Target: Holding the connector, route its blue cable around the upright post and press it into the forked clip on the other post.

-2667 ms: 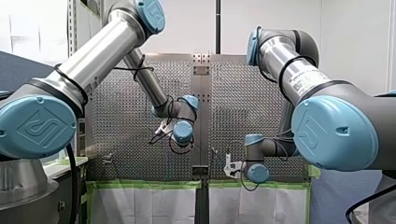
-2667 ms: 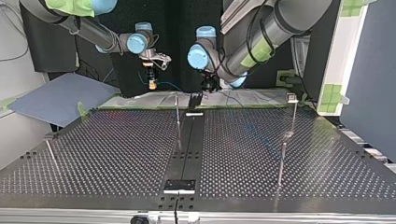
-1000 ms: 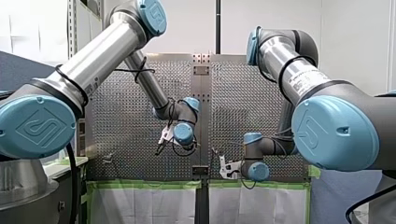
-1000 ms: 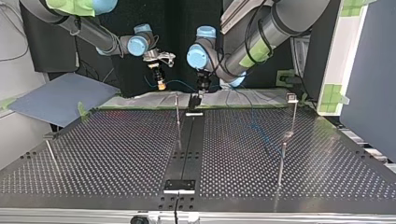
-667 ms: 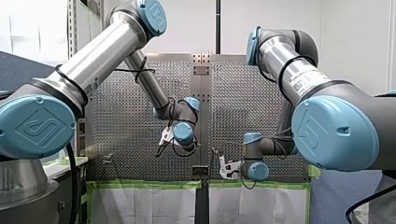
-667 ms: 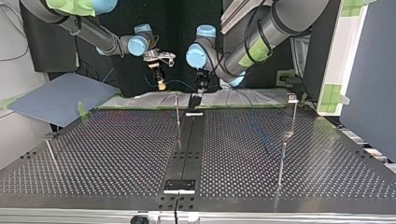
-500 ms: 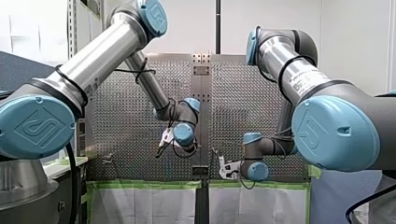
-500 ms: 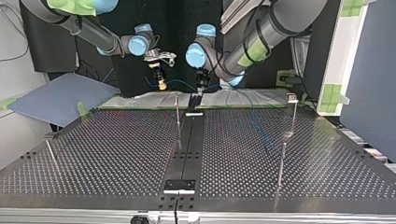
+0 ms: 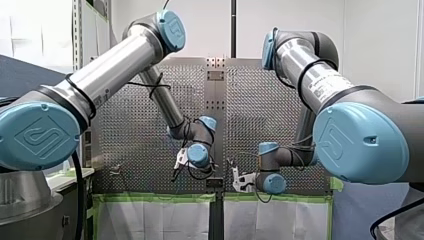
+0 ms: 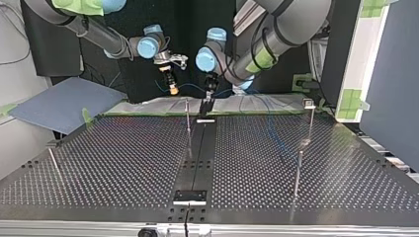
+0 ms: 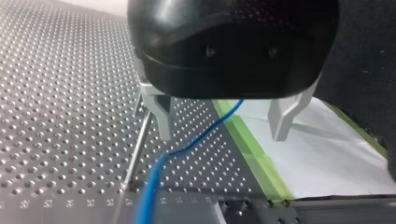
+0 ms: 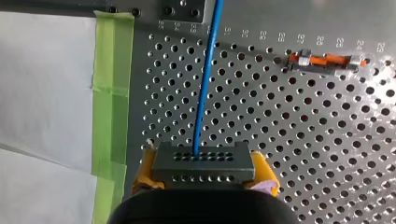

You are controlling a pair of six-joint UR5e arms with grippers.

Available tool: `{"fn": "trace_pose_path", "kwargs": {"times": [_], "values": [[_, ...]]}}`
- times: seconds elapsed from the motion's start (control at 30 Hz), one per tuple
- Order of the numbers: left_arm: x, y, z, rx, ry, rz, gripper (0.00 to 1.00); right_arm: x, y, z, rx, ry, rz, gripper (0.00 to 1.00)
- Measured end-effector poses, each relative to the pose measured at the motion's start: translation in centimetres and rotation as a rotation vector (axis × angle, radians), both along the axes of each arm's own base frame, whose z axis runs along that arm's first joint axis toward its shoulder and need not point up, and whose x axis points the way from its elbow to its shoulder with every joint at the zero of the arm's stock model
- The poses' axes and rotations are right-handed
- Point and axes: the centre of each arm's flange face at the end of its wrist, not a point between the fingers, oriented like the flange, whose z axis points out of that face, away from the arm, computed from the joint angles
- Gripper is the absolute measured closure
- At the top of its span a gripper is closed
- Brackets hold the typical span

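In the right wrist view my right gripper (image 12: 204, 175) is shut on a grey connector (image 12: 201, 160), squeezed between yellow pads (image 12: 142, 176). The blue cable (image 12: 203, 88) leaves the connector and runs straight ahead over the perforated plate. My left gripper (image 11: 222, 130) is open, and the blue cable (image 11: 187, 148) passes loosely between its metal fingers (image 11: 160, 114), touching neither. In the top view my right gripper (image 10: 171, 85) and my left gripper (image 10: 208, 92) hang side by side at the table's far edge, with an upright post (image 10: 188, 116) just in front of them. A post with a small head (image 10: 309, 104) stands at that view's right.
Two more thin posts (image 10: 297, 173) (image 10: 53, 159) stand on the perforated table (image 10: 123, 168). Green tape (image 12: 109, 93) edges white sheeting beside the plate. An orange-marked fitting (image 12: 327, 60) lies ahead of my right gripper. A blue-grey board (image 10: 64, 103) lies off the table at the top view's left.
My left gripper has come lower in the front view and drawn nearer to my right gripper. My right gripper, still shut on the connector, has edged slightly toward the middle.
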Motion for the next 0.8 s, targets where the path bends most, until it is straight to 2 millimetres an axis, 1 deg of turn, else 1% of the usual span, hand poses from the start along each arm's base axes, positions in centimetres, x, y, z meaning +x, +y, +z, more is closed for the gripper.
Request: {"fn": "trace_pose_path", "kwargs": {"times": [0.13, 0.23, 0.43, 0.8], "values": [[0.2, -0.4, -1.1, -0.011, -0.002, 0.008, 0.0, 0.2, 0.1, 0.0, -0.001, -0.001, 0.004, 1.0], [0.4, -0.5, -1.4, -0.031, -0.014, 0.02, 0.0, 0.3, 0.2, 0.0, -0.002, -0.001, 0.006, 1.0], [0.8, -0.2, -1.4, -0.071, -0.026, 0.06, 0.0, 0.2, 0.1, 0.0, -0.003, -0.002, 0.001, 1.0], [1.6, 0.2, -1.1, -0.169, -0.069, 0.139, 0.0, 0.1, -0.7, 0.3, -0.011, -0.024, -0.006, 1.0]]}}
